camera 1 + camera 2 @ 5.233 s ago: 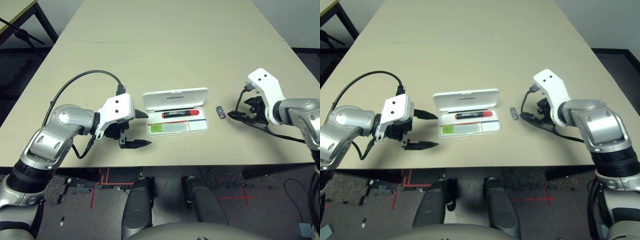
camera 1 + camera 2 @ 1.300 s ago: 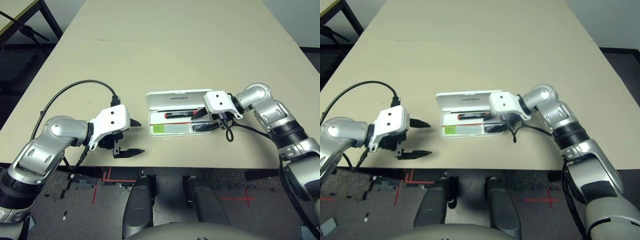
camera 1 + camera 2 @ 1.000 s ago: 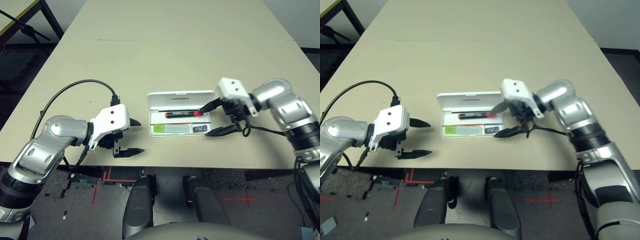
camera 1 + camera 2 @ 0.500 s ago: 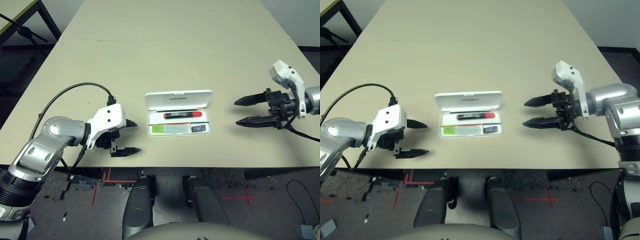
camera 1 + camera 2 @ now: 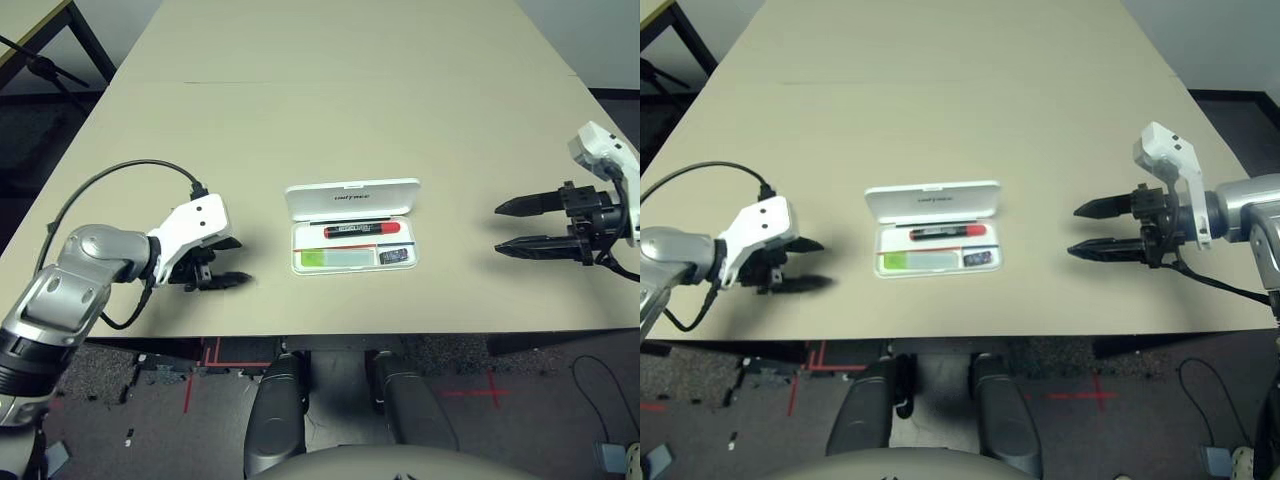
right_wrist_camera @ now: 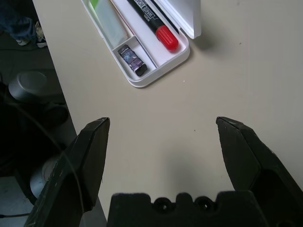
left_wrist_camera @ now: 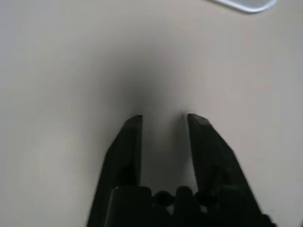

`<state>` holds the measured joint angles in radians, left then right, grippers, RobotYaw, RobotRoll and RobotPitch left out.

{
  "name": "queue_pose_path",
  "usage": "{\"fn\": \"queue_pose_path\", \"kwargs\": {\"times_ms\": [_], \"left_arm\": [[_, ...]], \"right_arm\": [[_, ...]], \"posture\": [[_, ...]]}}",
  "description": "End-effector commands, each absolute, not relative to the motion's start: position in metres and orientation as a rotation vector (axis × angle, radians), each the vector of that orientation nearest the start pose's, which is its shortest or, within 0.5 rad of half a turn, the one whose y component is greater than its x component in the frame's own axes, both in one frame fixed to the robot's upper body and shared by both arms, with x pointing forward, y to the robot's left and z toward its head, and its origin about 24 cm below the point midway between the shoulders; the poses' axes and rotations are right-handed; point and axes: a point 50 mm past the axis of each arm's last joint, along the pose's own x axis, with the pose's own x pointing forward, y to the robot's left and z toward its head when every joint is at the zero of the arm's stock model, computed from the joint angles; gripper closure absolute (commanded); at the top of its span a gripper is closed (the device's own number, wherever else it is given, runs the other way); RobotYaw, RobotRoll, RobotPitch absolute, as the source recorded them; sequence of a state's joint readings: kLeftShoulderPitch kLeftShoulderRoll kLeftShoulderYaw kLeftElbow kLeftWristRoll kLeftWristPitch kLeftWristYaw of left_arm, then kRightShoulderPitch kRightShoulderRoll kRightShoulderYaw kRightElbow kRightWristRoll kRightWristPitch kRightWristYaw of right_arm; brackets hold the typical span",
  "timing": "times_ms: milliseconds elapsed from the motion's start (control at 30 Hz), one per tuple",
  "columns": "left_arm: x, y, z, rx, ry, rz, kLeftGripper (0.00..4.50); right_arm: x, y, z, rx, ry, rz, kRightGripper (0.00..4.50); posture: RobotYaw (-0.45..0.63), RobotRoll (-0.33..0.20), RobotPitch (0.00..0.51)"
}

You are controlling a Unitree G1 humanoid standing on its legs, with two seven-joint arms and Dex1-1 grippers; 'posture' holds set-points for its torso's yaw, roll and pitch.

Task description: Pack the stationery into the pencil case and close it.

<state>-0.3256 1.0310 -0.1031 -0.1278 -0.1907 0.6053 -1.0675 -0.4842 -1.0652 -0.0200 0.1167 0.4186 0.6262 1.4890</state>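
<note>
Purple block point(image 6: 133, 57) now in pencil case point(image 5: 352, 200) w/ red marker point(image 5: 361, 229) & highlighter point(image 5: 338, 259). Right gripper point(image 5: 509, 227) pulled clear, wide, empty. Left gripper point(image 7: 164, 119) narrowing, empty. Lid closing next, prob.

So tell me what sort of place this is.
Probably a robotics lab or test room: a long bare beige table, red tape marks on the speckled floor beneath it, and a second table's edge with black stand legs at far left.
</note>
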Motion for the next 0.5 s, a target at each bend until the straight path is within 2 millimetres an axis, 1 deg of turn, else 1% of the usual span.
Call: {"fn": "queue_pose_path", "kwargs": {"times_ms": [33, 67, 100, 167, 233, 400, 500], "left_arm": [[0.281, 0.264, 0.155, 0.682, 0.590, -0.761, 3.86], [0.285, 0.266, 0.157, 0.692, 0.574, -0.732, 4.25], [0.292, 0.267, 0.159, 0.694, 0.550, -0.682, 4.49], [0.304, 0.267, 0.159, 0.682, 0.520, -0.597, 4.49], [0.313, 0.262, 0.154, 0.656, 0.491, -0.558, 4.49], [0.330, 0.239, 0.151, 0.538, 0.379, -0.537, 4.49], [0.336, 0.227, 0.150, 0.510, 0.347, -0.552, 4.49]], "right_arm": [[0.267, -0.278, 0.196, -0.294, 0.540, 1.168, 0.00], [0.268, -0.277, 0.196, -0.295, 0.539, 1.170, 0.00], [0.269, -0.277, 0.196, -0.296, 0.538, 1.172, 0.00], [0.270, -0.275, 0.195, -0.296, 0.536, 1.175, 0.00], [0.271, -0.273, 0.193, -0.295, 0.534, 1.180, 0.00], [0.272, -0.270, 0.191, -0.297, 0.531, 1.188, 0.00], [0.273, -0.270, 0.191, -0.305, 0.531, 1.190, 0.00]], "posture": [[0.02, 0.000, 0.187], [0.02, 0.000, 0.186], [0.02, 0.000, 0.185], [0.03, 0.000, 0.182], [0.03, 0.000, 0.181], [0.03, 0.000, 0.179], [0.03, 0.000, 0.178]]}}
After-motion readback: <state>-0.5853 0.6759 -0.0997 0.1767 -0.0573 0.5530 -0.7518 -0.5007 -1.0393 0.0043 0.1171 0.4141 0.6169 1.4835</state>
